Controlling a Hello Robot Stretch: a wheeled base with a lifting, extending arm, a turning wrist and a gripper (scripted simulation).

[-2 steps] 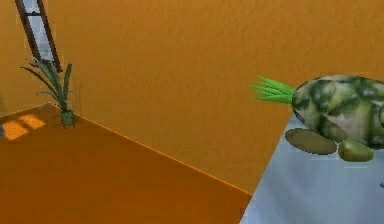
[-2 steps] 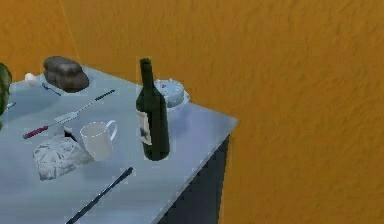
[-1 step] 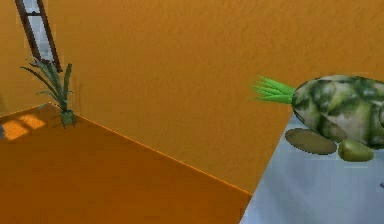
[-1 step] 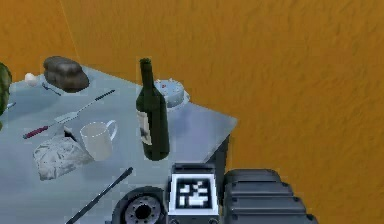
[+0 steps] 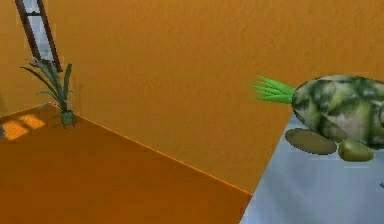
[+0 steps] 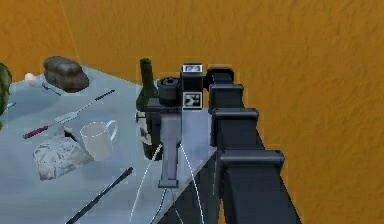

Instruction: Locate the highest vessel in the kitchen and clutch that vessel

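A dark green bottle (image 6: 148,108) with a pale label stands upright near the grey-blue table's (image 6: 25,195) right edge in the arm side view. It is the tallest vessel on that table. A white mug (image 6: 98,140) stands just left of it. My arm (image 6: 235,140) rises from the bottom edge, with the two marked white squares (image 6: 180,88) at its far end. The gripper (image 6: 170,160) sits right beside the bottle, its grey body overlapping the bottle's lower right. I cannot tell whether it holds anything, nor whether it touches the bottle.
The same table holds a dark loaf-like lump (image 6: 65,72), thin utensils (image 6: 85,108), a crumpled pale cloth (image 6: 57,158) and a long dark rod (image 6: 100,200). In the forward view, a mottled green mass (image 5: 345,105) and brownish lumps (image 5: 310,141) lie on the table corner (image 5: 300,195). A potted plant (image 5: 58,88) stands by the orange wall.
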